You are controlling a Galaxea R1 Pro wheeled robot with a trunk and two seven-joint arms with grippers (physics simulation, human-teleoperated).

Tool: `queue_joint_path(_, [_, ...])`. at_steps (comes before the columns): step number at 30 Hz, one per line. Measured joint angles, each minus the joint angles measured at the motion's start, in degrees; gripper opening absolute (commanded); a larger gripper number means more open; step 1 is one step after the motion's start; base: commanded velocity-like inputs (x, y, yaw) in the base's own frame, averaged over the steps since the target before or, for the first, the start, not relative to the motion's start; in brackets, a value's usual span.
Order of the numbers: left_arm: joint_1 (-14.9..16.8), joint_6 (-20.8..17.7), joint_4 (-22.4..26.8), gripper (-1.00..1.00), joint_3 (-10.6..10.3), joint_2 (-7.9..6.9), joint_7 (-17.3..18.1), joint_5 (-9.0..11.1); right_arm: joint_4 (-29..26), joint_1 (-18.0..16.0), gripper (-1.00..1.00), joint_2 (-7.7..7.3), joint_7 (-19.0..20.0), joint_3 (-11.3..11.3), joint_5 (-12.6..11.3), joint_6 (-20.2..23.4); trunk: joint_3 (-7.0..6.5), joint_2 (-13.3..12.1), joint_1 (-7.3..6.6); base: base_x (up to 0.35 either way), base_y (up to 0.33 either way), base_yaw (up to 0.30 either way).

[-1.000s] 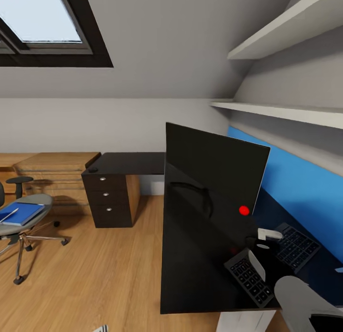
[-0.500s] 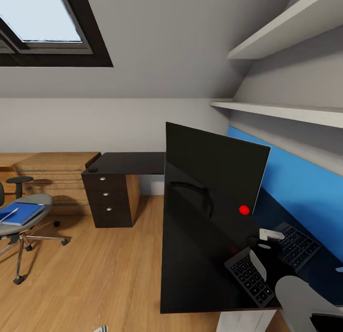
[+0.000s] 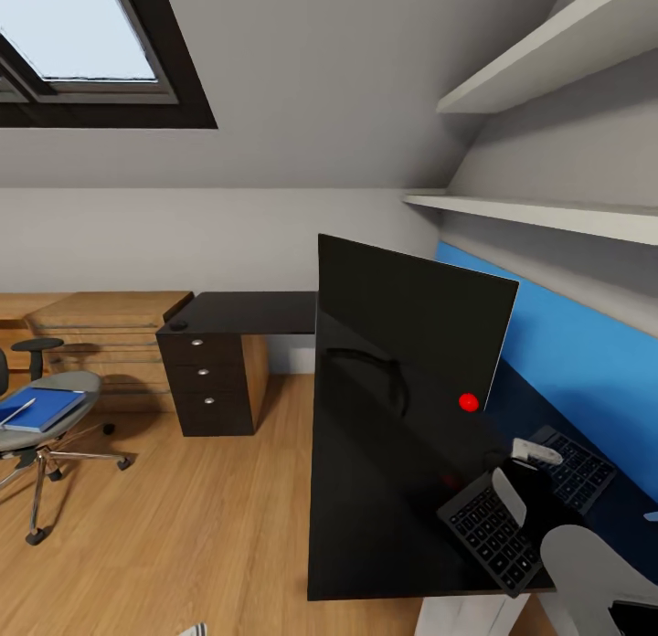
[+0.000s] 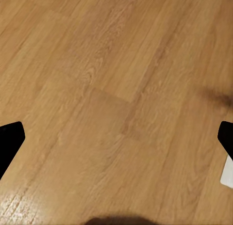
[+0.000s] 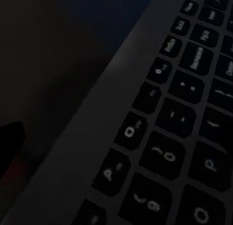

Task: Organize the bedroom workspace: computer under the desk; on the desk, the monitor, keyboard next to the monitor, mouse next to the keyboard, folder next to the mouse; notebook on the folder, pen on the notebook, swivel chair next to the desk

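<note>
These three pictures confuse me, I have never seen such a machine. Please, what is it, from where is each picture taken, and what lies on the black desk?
This is a simulated wheeled robot with two arms, each ending in a two-finger gripper. The large picture comes from a camera on its head. It shows the glossy black desk with the monitor standing on it and the keyboard in front, under the right arm. At the far left, the blue folder lies on the swivel chair.

The other two pictures come from cameras on the wrists. The left one looks down at the wooden floor, its dark fingertips spread wide, holding nothing. The right one looks closely at the keyboard's keys; whether that gripper grips it is unclear.
</note>
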State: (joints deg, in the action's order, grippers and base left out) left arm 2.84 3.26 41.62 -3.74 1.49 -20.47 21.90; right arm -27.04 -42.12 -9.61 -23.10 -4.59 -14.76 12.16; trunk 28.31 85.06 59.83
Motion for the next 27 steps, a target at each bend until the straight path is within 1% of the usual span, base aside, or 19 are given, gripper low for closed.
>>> queue_joint_path(8, [0.0,0.0,0.2,1.00,0.0,0.05,0.0,0.0,-0.2,0.0,1.00,-0.04,0.0,0.0,-0.3,0.2,0.00,0.0,0.00,0.000,0.000,0.000])
queue_joint_path(13, [0.0,0.0,0.0,1.00,-0.1,0.00,0.2,-0.1,0.1,0.0,1.00,-0.04,0.1,0.0,-0.4,0.2,0.00,0.0,0.03,-0.211,0.000,0.000])
queue_joint_path(18, [0.0,0.0,-0.1,1.00,-0.1,-0.04,0.1,-0.1,0.3,0.0,1.00,-0.05,0.1,0.0,-0.3,0.2,0.00,0.0,0.01,-0.080,0.000,0.000])
queue_joint_path(22, [0.0,0.0,-0.1,1.00,-0.1,-0.03,0.2,-0.1,0.3,0.0,1.00,-0.05,0.1,0.1,-0.3,0.2,0.00,0.0,0.03,-0.214,0.000,0.000])
queue_joint_path(27, [0.0,0.0,-0.1,1.00,-0.1,-0.03,0.1,-0.1,0.3,0.0,1.00,-0.05,0.1,0.0,-0.3,0.2,0.00,0.0,0.00,-0.047,0.000,0.000])
